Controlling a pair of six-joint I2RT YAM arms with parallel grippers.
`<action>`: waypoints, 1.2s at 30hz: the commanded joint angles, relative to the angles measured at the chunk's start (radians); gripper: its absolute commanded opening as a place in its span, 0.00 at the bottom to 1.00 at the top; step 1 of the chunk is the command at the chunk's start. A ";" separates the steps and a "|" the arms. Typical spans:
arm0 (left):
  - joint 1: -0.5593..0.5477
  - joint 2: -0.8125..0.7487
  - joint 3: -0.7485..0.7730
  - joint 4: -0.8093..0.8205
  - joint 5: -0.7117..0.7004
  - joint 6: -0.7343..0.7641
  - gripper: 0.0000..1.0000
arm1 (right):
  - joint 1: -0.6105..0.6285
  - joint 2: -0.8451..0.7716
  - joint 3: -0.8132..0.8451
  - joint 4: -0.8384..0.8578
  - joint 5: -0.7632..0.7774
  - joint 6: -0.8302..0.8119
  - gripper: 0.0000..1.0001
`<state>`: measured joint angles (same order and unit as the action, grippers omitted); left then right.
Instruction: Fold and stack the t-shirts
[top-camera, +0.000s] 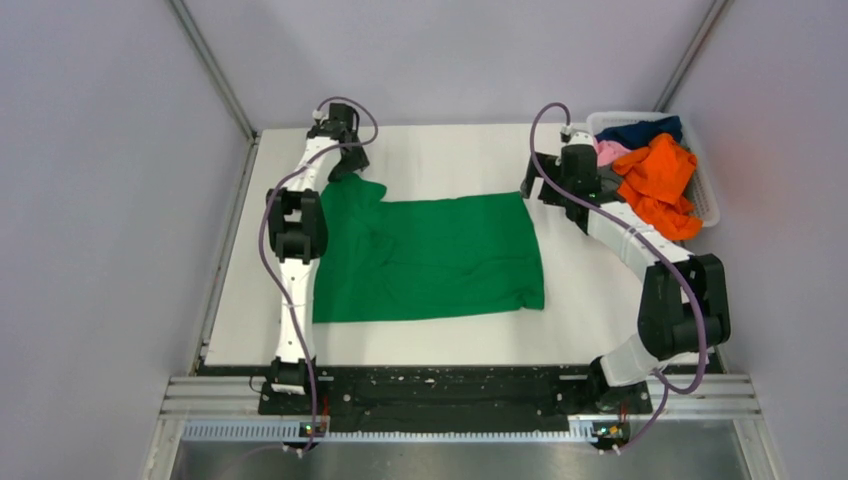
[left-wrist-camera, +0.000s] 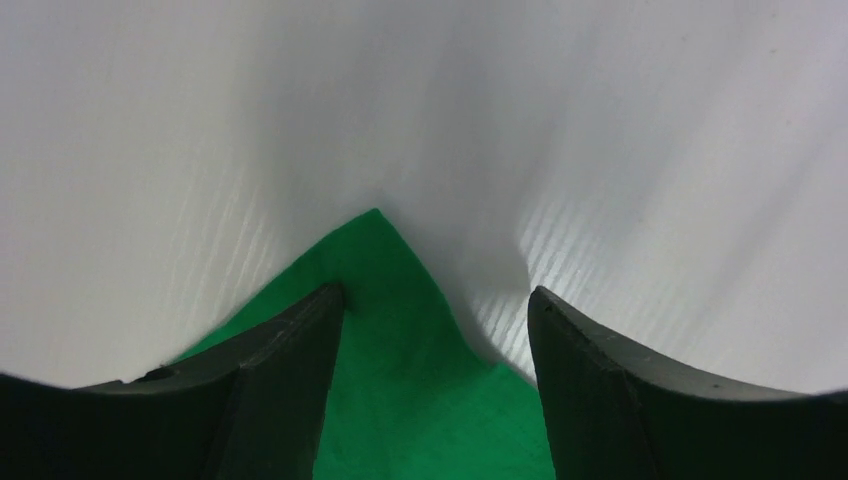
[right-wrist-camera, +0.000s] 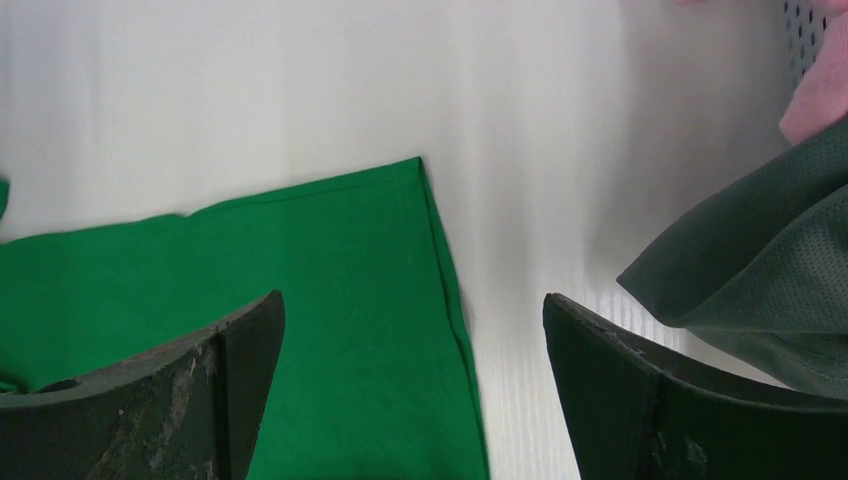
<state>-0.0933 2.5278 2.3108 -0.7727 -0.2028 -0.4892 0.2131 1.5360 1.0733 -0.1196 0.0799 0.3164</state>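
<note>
A bright green t-shirt (top-camera: 430, 260) lies spread flat on the white table. My left gripper (top-camera: 345, 168) is at the shirt's far left sleeve. In the left wrist view the pointed green tip (left-wrist-camera: 385, 290) lies between the open jaws of the left gripper (left-wrist-camera: 435, 300), and the left finger (left-wrist-camera: 290, 350) rests on the cloth. My right gripper (top-camera: 535, 185) hovers open over the shirt's far right corner, and its hem (right-wrist-camera: 445, 270) runs between the jaws of the right gripper (right-wrist-camera: 413, 305). More t-shirts, orange (top-camera: 660, 185), navy (top-camera: 640, 130) and pink (top-camera: 610, 152), are piled in the basket.
The white plastic basket (top-camera: 705, 195) stands at the table's far right corner, close behind the right arm. A dark mesh cloth (right-wrist-camera: 760, 270) and a pink one (right-wrist-camera: 815, 100) hang just right of the right gripper. Grey walls close in the table on three sides.
</note>
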 joint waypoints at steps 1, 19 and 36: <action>0.006 0.044 0.066 -0.051 -0.061 -0.040 0.72 | -0.001 0.030 0.005 0.046 0.002 0.018 0.99; 0.004 0.026 0.067 -0.113 -0.154 -0.058 0.00 | 0.039 0.308 0.242 0.024 -0.003 -0.005 0.91; -0.063 -0.145 -0.029 -0.148 -0.181 -0.053 0.00 | 0.086 0.606 0.468 -0.118 0.145 0.020 0.49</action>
<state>-0.1478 2.5027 2.3222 -0.9047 -0.3870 -0.5453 0.2871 2.1426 1.5330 -0.2226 0.1940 0.3340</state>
